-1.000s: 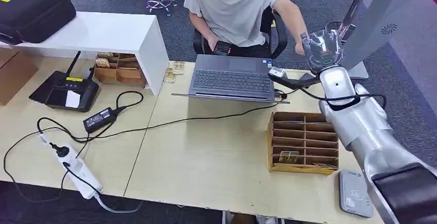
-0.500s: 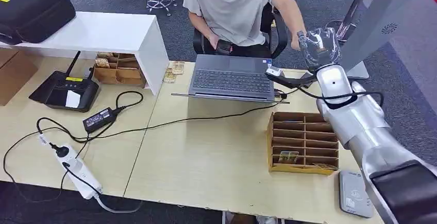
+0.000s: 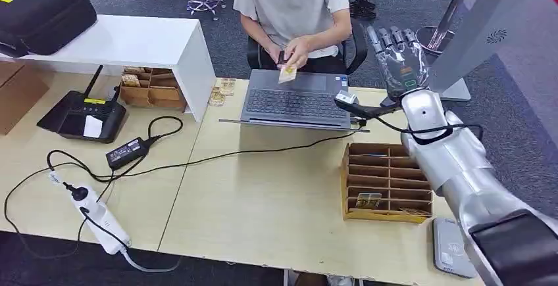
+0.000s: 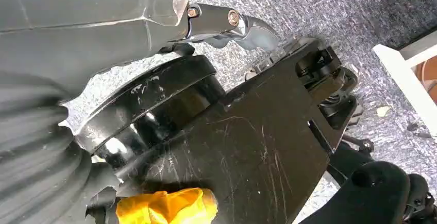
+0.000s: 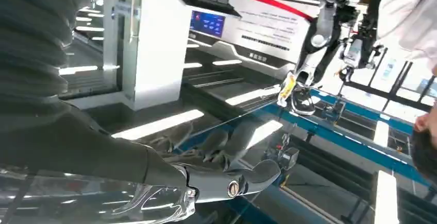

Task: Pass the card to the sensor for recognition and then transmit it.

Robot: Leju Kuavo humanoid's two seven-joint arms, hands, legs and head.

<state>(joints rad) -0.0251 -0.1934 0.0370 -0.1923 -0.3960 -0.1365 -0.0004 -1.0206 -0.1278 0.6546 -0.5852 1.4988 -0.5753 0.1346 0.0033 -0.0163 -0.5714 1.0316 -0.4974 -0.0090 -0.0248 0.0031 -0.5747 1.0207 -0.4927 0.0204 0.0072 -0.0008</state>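
Card (image 3: 287, 73) now sits in the person's hands (image 3: 294, 54) at the upper middle of the head view, above the laptop (image 3: 296, 99); a second ago the person's arm reached toward the right robot hand (image 3: 400, 59), which was curled. That robot hand is now spread flat and holds nothing, raised at the upper right beyond the cardboard organiser (image 3: 387, 181) on the desk (image 3: 263, 200). Grey sensor (image 3: 451, 248) at the lower right is partly cut off behind the silver arm. Whether the left robot hand (image 4: 227, 23) is spread or closed cannot be told.
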